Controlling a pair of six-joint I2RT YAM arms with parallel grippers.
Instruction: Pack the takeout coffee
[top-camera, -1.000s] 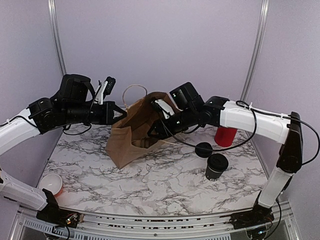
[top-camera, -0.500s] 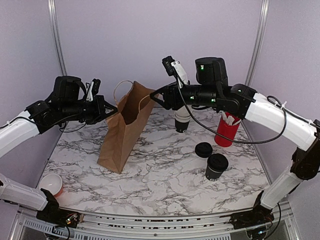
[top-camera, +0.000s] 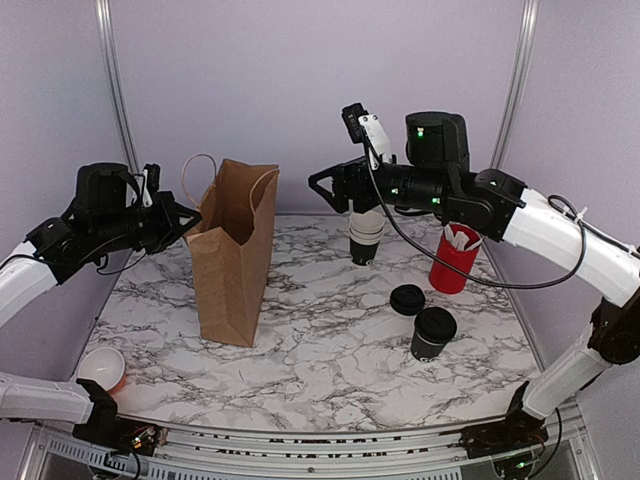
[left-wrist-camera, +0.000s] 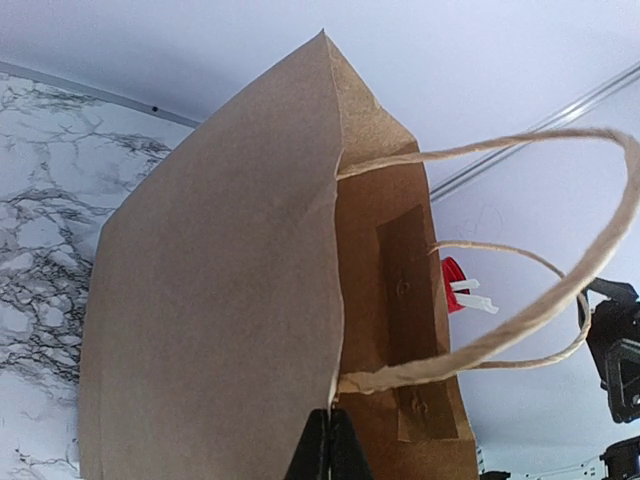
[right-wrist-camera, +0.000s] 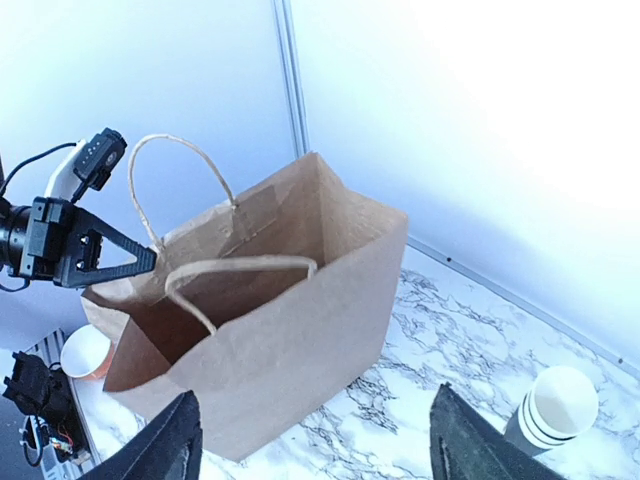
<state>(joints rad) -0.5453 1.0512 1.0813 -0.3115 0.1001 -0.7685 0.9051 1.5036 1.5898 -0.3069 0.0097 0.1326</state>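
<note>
right arm (top-camera: 540, 225): white shells, black joints, green lights, looped black cable | right tool (top-camera: 320, 188): black, triangular

The top view looks down on the bag (top-camera: 232, 250) from behind the arms. The left wrist view sits close at its rim, and the right wrist view faces it from farther off. All three show it.

Soft, even light fills the overhead view: the tall brown paper bag with twisted handles (top-camera: 232, 255) throws only a faint shadow at its foot on the white marble-patterned table (top-camera: 330, 370). Right of the bag, the small black lidded paper cup (top-camera: 433, 333) reads as an upright dark shape. In the right wrist view the wall (right-wrist-camera: 480, 120) above and right of the bag is blown out to white, the bag's inside lies in shade, and below the bag the fingers (right-wrist-camera: 170, 445) of the right gripper (right-wrist-camera: 315, 392) are blurred dark wedges. The left wrist view shows the bag's paper grain sharply.
</note>
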